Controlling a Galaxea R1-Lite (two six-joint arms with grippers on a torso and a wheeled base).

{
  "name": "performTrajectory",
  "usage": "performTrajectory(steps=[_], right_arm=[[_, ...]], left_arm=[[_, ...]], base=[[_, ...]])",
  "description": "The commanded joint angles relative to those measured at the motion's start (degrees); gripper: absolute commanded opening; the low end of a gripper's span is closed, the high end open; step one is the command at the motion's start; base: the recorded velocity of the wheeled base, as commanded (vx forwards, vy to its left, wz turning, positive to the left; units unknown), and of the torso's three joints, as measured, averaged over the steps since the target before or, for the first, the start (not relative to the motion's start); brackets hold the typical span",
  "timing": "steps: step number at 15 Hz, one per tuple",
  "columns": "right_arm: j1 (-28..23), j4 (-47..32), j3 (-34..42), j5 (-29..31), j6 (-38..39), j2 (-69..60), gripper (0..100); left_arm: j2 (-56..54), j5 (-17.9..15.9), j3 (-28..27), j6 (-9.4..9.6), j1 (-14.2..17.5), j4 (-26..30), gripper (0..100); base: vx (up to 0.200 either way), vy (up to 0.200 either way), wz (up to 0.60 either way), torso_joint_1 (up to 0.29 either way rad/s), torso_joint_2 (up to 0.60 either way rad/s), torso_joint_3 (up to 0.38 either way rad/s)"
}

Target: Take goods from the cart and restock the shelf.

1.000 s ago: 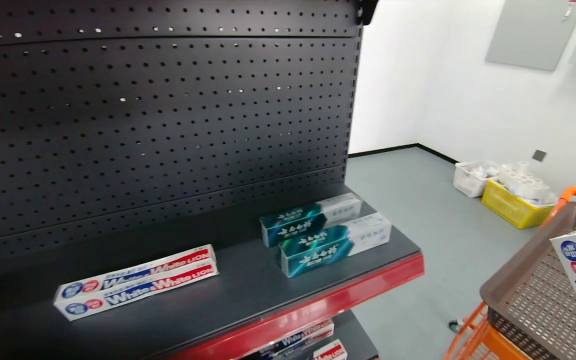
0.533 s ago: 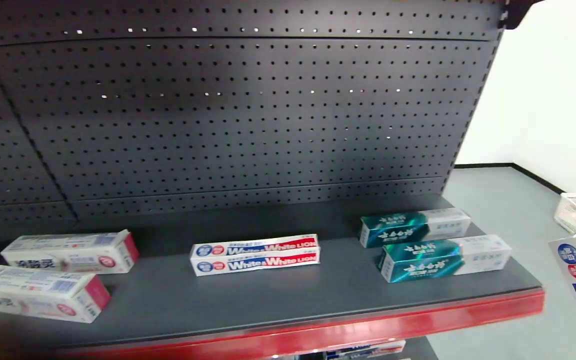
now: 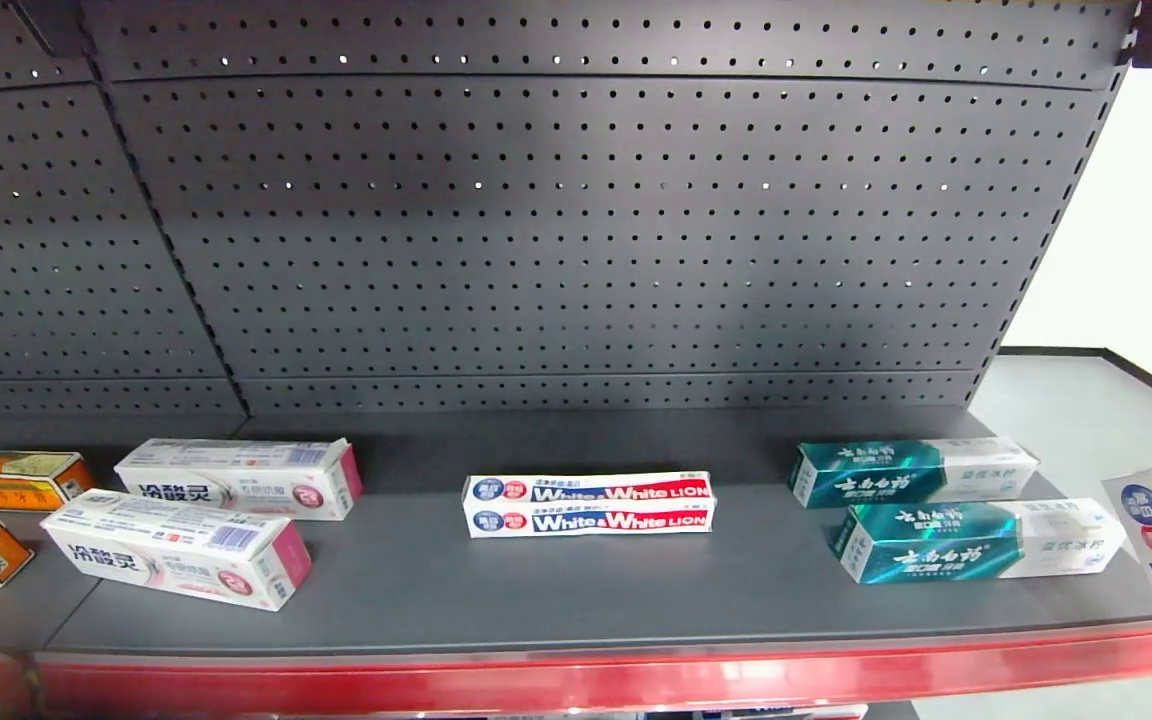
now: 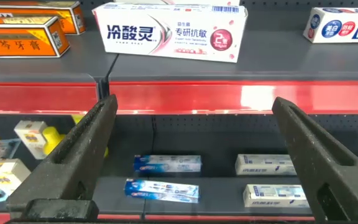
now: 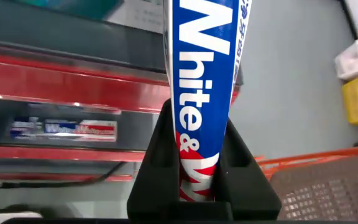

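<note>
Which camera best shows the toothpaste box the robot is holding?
The right wrist view: the held toothpaste box stands clamped in the right end effector. The head view catches part of it at its right edge.

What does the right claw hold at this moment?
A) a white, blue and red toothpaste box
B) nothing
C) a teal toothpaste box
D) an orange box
A: the right claw is shut on the white, blue and red toothpaste box, as the right wrist view shows.

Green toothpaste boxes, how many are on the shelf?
2. The rear green box lies at the right end of the shelf; the front green box lies just before it. None seem hidden.
</note>
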State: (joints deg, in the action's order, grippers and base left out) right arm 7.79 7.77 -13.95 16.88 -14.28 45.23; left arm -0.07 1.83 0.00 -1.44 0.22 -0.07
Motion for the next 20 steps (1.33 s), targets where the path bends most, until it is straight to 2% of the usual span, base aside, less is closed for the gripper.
performTrajectory(steps=[1,3,4,5,10,13,14,15,16,18,20], right_arm=[[0.91,1.73,2.78,1.75,-3.65,-0.49,0],[1.61,4.45,4.37,0.34,-5.68,-1.63,0],[3.2,5.86,4.45,-3.7,-5.24,-1.63,0],[2.93,6.38,4.01,-4.84,-4.88,-1.37,0],[1.0,5.51,-2.84,-10.12,-2.6,-1.9,0],[2.14,2.78,-3.28,-10.56,-2.6,-4.71,0],[2.58,-8.29,-6.36,-13.02,-2.6,-10.07,0],[2.67,-13.92,-8.29,-13.9,-2.6,-11.83,0],[2.23,-23.67,-11.89,-16.09,-2.34,-16.05,0],[1.88,-24.29,-12.16,-16.71,2.85,-19.3,0],[0.91,-24.73,-14.62,-16.62,4.7,-20.18,0]], left_arm=[[0.07,0.02,0.0,-0.06,0.04,-0.01,100],[0.07,0.02,0.0,0.03,0.04,-0.01,100],[0.07,0.02,0.0,0.03,0.04,-0.01,100],[0.07,0.02,0.0,-0.06,0.04,-0.01,100],[0.07,0.02,0.0,0.03,0.04,-0.01,100],[0.07,0.02,0.0,0.03,0.04,-0.01,100],[0.07,0.02,0.0,0.03,0.04,-0.01,100],[0.07,0.02,0.0,0.03,0.04,-0.01,100],[0.07,0.02,0.0,0.03,0.04,-0.01,100],[0.07,0.02,0.0,-0.06,0.04,-0.01,100],[0.07,0.02,0.0,0.03,0.04,-0.01,100]], base=[[0.0,0.0,0.0,0.0,0.0,0.0],[0.0,0.0,0.0,0.0,0.0,0.0],[0.0,0.0,0.0,0.0,0.0,0.0],[0.0,0.0,0.0,0.0,0.0,0.0],[0.0,0.0,0.0,0.0,0.0,0.0],[0.0,0.0,0.0,0.0,0.0,0.0],[0.0,0.0,0.0,0.0,0.0,0.0],[0.0,0.0,0.0,0.0,0.0,0.0],[0.0,0.0,0.0,0.0,0.0,0.0],[0.0,0.0,0.0,0.0,0.0,0.0],[0.0,0.0,0.0,0.0,0.0,0.0]])
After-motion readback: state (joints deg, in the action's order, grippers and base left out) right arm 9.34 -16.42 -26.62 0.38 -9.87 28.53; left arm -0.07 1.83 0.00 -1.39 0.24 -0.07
